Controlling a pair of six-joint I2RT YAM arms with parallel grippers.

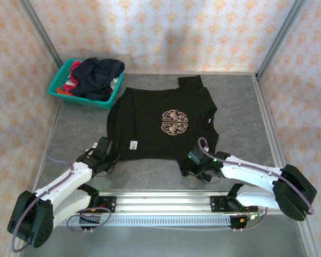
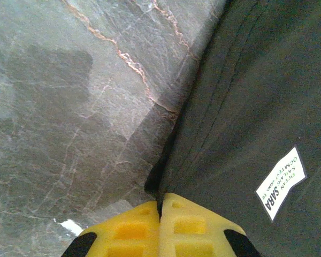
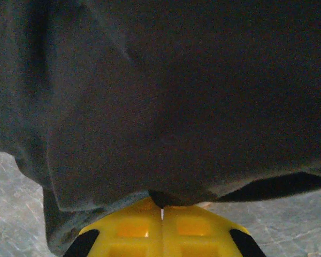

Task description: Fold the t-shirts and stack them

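Black cotton is what we are dealing with: from above, the black t-shirt (image 1: 163,120) lies spread flat on the grey table (image 1: 75,123), tan emblem (image 1: 174,121) up and collar to the right. A heap of other shirts (image 1: 99,75) sits in the teal basket (image 1: 61,80) at the far left corner. The left gripper (image 1: 104,152) is at the near-left corner of the hem and the right gripper (image 1: 195,163) at the near sleeve.

From the left wrist, the left gripper (image 2: 160,211) has its yellow pads (image 2: 128,230) pressed together with no gap, and the t-shirt's (image 2: 257,96) side edge runs straight into the seam between them. We judge a thin pinch of cloth is caught there. The white tag (image 2: 281,182) lies just to the right.

From the right wrist, the right gripper (image 3: 161,211) is likewise closed tight, and the t-shirt (image 3: 176,107) bunches and drapes up over its tip, so we read that as a hold on the sleeve.

We expect the cloth to be light, limp and stretchy, not fragile. It will sag between the two holds and can slip out of a shallow pinch. The hem corner and the sleeve look like the right places to grip, and a deep bite would be safer.
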